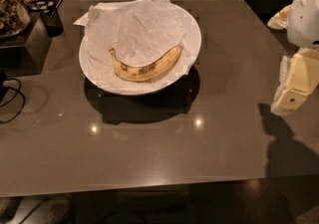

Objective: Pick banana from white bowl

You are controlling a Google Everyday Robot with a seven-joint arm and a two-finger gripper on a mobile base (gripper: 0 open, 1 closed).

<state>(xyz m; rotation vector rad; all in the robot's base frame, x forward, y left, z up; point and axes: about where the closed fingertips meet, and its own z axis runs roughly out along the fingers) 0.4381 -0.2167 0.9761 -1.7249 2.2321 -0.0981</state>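
Observation:
A curved yellow banana (145, 66) with brown speckles lies in the front part of the white bowl (194, 34), its dark stem tip at the left. The bowl is wide and shallow, lined with crumpled white paper (134, 26), and stands at the middle of the brown table. My gripper (295, 86) hangs at the right edge of the view, well to the right of the bowl and above the table's right side. It holds nothing that I can see.
A dark box (27, 44) with a jar of mixed items stands at the far left, with a black cup (51, 20) beside it. Black cables (11, 99) lie at the left edge. The table's front edge (149, 184) runs across the bottom.

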